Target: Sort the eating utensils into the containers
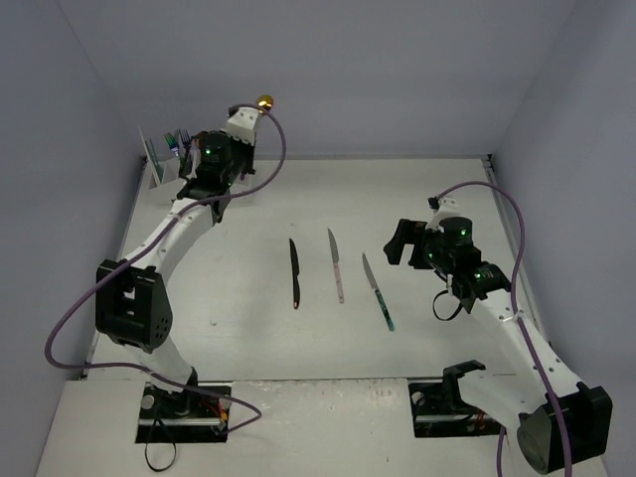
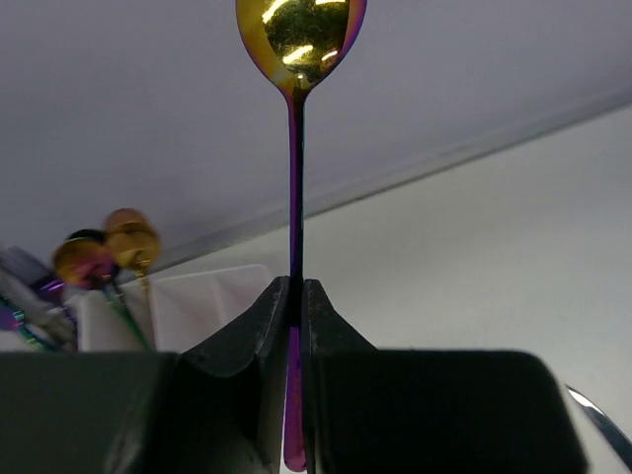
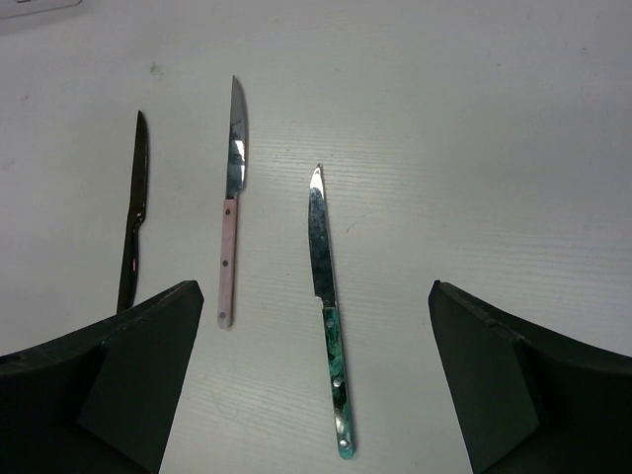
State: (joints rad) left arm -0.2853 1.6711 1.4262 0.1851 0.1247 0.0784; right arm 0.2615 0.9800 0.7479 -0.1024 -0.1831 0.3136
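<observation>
White rack (image 1: pixel 157 165) stands at the far left corner of the table (image 1: pixel 427 189) in the top view, with a few utensils (image 1: pixel 179 139) upright in it. Just right of the rack, the left gripper (image 1: pixel 245 119) hangs in the air with an iridescent spoon (image 1: pixel 265 101) pinched in it, gold bowl uppermost. Well to the right of the rack lie three knives side by side: a black knife (image 1: pixel 295 273) closest to the rack, a pink-handled knife (image 1: pixel 337 268) next, and a teal-handled knife (image 1: pixel 379 294) farthest. The right gripper (image 1: pixel 402 241) is farther from the rack again.

In the left wrist view, the jaws are pressed onto the spoon's purple handle. The spoon stands upright, to the right of the rack, where two rounded spoon bowls poke up.

In the right wrist view, the fingers are spread wide and hold nothing. They hang above the table, with the teal-handled knife between them.
</observation>
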